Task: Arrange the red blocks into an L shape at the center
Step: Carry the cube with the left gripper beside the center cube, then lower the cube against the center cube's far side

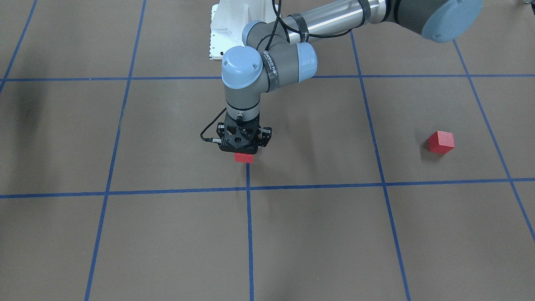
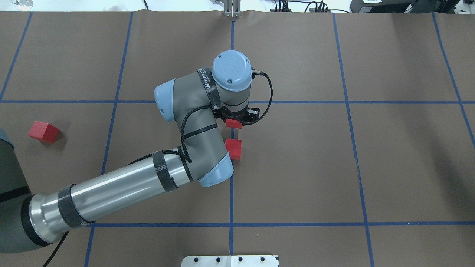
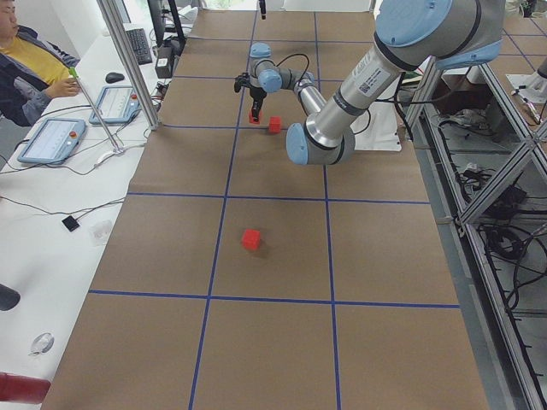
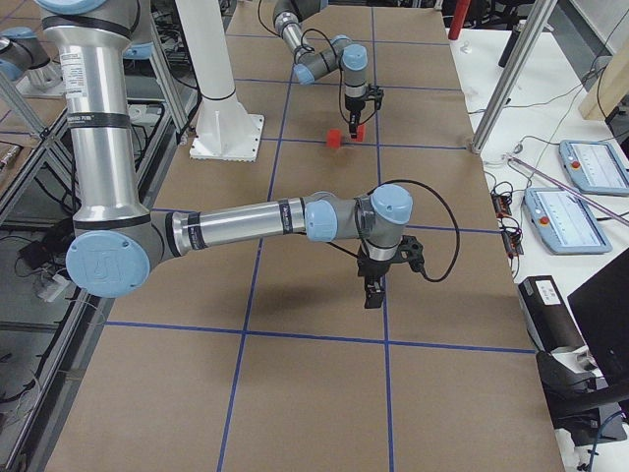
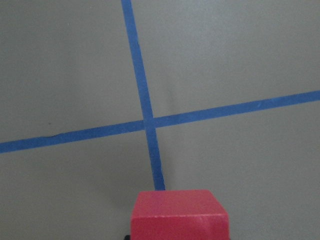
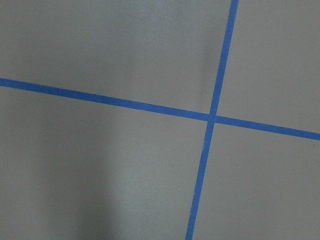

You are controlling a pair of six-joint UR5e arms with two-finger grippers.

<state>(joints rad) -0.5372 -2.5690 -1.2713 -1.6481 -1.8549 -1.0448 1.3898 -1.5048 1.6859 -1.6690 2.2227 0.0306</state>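
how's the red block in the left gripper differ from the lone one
The covered block is held over the center line, half hidden by the left gripper; the lone block lies exposed inside a grid square. The lone block is askew to it; the covered block looks square. Both: small red cubes.

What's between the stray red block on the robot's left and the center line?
Nothing visible: only bare table lies between the stray red block and the center line. The left gripper is at the center, holding another red block.
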